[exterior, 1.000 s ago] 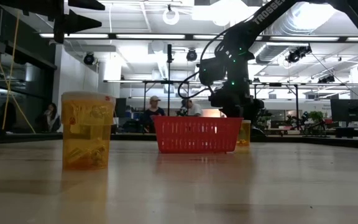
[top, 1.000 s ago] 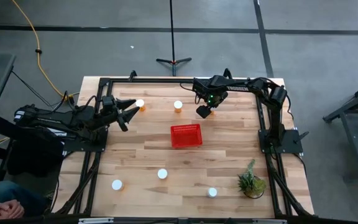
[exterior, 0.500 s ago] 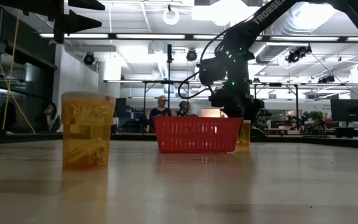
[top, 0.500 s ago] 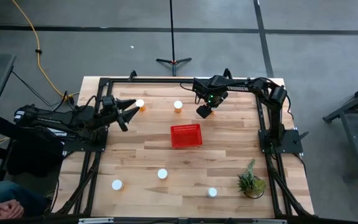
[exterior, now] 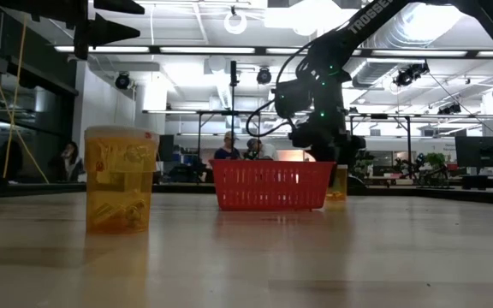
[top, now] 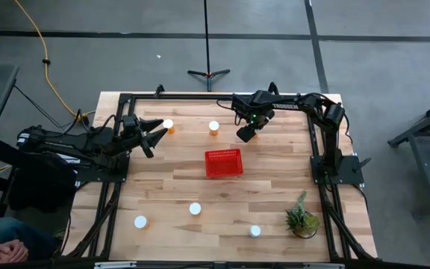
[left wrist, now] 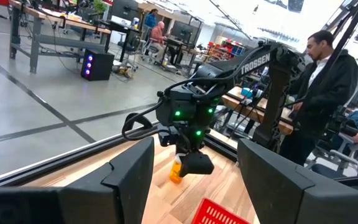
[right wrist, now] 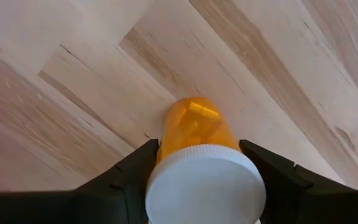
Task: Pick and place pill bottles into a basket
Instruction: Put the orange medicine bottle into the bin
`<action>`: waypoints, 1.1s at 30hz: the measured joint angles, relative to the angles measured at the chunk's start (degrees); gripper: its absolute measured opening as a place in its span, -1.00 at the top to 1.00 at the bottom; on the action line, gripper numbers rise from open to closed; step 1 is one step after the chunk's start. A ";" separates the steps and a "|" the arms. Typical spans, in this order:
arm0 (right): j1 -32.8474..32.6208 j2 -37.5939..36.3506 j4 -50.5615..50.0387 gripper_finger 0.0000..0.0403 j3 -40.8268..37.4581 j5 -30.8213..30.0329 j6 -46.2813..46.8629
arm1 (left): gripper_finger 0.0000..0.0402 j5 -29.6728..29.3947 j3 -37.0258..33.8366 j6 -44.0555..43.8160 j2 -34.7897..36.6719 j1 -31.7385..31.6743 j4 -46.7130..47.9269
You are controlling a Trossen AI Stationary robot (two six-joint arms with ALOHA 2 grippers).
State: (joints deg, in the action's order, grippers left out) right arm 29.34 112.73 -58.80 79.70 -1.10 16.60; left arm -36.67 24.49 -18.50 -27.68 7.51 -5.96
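Note:
The red basket [top: 223, 163] sits mid-table and also shows in the low view [exterior: 271, 185]. My right gripper [top: 245, 134] is at the far side of the table, just beyond the basket, shut on an orange pill bottle with a white cap [right wrist: 197, 180]. My left gripper [top: 153, 135] is open and empty, beside a standing bottle [top: 169, 125] at the far left. Another bottle [top: 214, 127] stands at the far middle. Three more stand on their bases near the front edge [top: 195, 209], [top: 140, 222], [top: 255, 232]. My right gripper has the bottle between its two fingers [right wrist: 135, 171], which sit on opposite sides of the orange body just under the cap [right wrist: 194, 127]. The fingers come from above, pointing down. The bottle stays upright [exterior: 338, 182], its base at table level.
A small green potted plant [top: 302, 219] stands at the near right. A dark frame [top: 125, 101] runs along the table's far and side edges. People show in the room beyond the table. Bare wood lies between the basket and the near bottles.

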 joint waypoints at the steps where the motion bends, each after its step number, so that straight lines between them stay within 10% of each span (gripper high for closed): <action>1: 0.00 0.00 -0.22 -0.05 0.00 0.00 0.01 | -0.32 0.00 0.00 0.00 0.00 0.02 0.01; 33: -5.47 -5.60 -6.51 -0.02 10.32 5.15 2.99 | -0.32 1.62 0.00 -2.97 0.02 0.02 1.00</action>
State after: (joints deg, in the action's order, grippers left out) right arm 23.88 107.13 -65.31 90.02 4.05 19.59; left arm -35.05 24.49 -21.47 -27.66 7.53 -4.96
